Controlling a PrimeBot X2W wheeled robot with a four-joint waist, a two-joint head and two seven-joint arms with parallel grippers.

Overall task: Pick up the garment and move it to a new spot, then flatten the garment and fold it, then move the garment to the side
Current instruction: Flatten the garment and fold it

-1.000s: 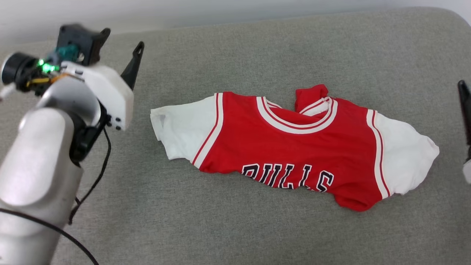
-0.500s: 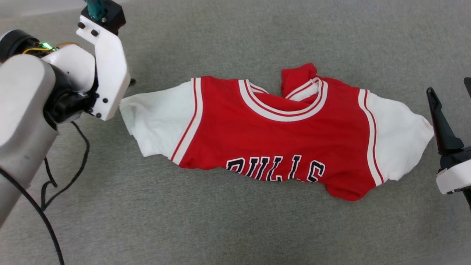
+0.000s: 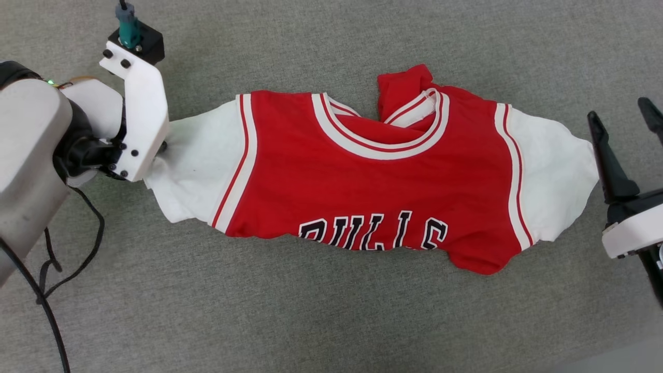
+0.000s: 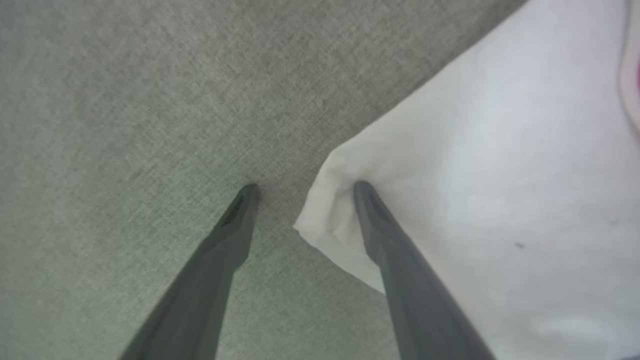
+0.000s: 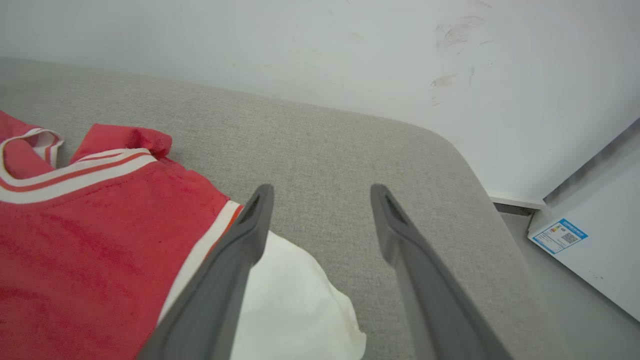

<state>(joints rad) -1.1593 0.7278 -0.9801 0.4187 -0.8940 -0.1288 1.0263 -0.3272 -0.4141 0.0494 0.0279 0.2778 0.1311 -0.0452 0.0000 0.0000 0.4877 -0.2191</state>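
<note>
Garment lying spread, left hand splayed astride one sleeve corner, right hand splayed beside other sleeve, both empty

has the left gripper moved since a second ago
Yes. Against the garment, the left gripper has come in toward its white sleeve: apart from it before, now open at the sleeve's corner.

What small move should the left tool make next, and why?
Probably close the left tool on the white sleeve corner of the jersey. Its open jaws straddle that folded edge, with one fingertip on cloth and one on the grey fabric surface. The right tool hangs open beside the other sleeve.
</note>
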